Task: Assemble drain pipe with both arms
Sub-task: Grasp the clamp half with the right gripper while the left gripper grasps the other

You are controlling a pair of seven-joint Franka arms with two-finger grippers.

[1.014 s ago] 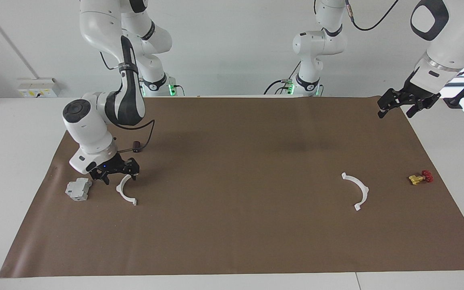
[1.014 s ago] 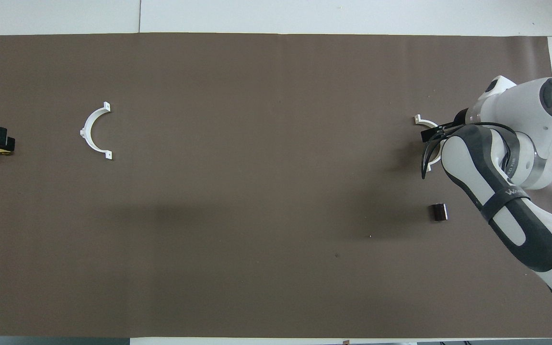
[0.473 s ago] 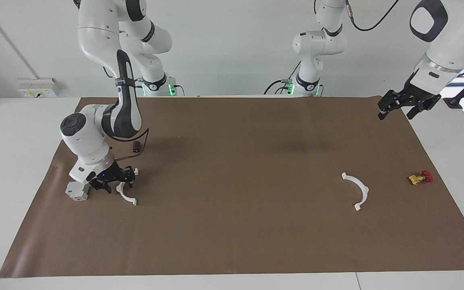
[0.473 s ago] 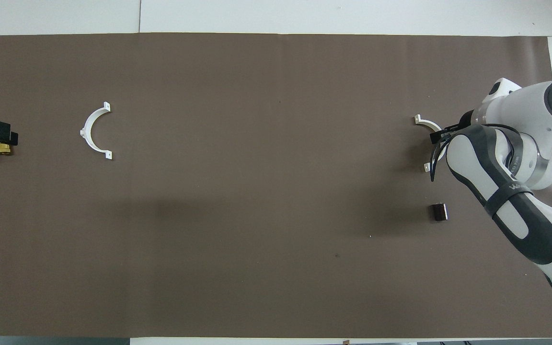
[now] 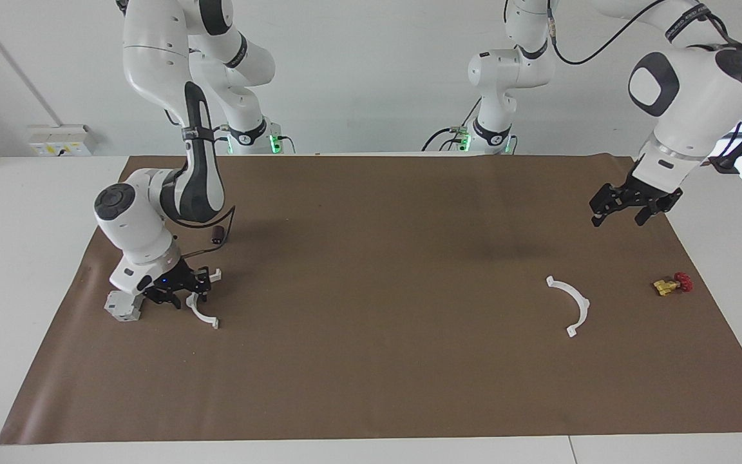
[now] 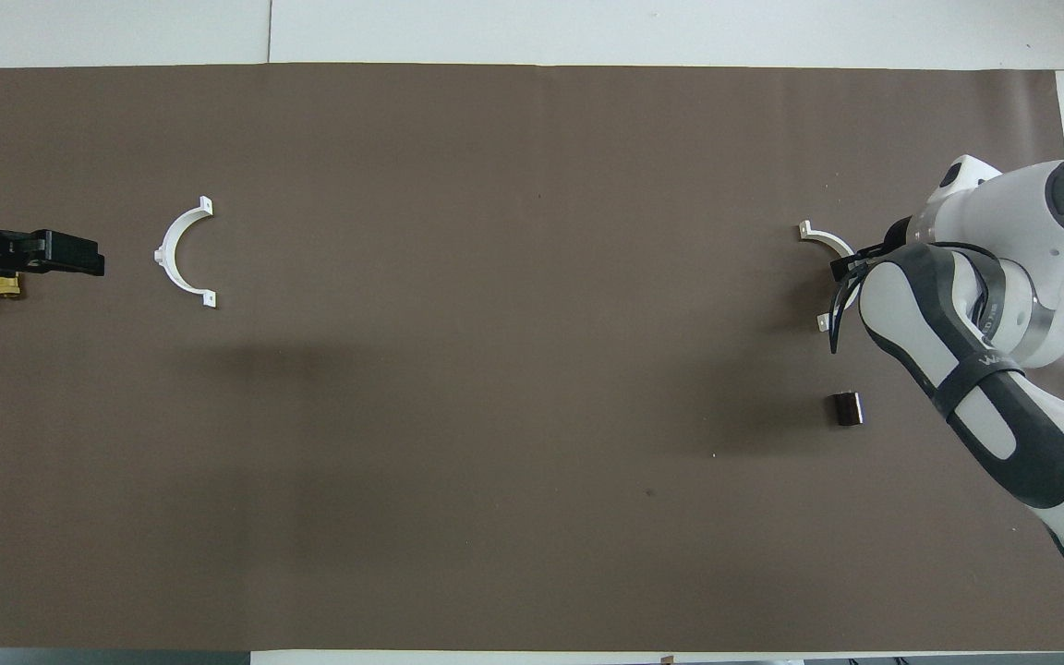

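R claw point(image 5: 181, 288) was down on the arc point(image 5: 202, 310) at the R arm's end of the bench point(image 5: 371, 361), straddling its middle beside the grey block point(image 5: 121, 305); can't tell if clamped. L claw point(image 5: 624, 206) hung wide apart over the mat near the valve point(image 5: 672, 283). 2nd arc point(image 5: 570, 303) lay flat, untouched, twd the L arm's end.

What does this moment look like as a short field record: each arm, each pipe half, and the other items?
right gripper: down at the half-ring by the grey block, fingers either side of the arc
left gripper: open, in the air over the mat
right-end half-ring: on the mat
left-end half-ring: flat on the mat, untouched
grey block: beside the right gripper
valve: at the left arm's end
joined: no
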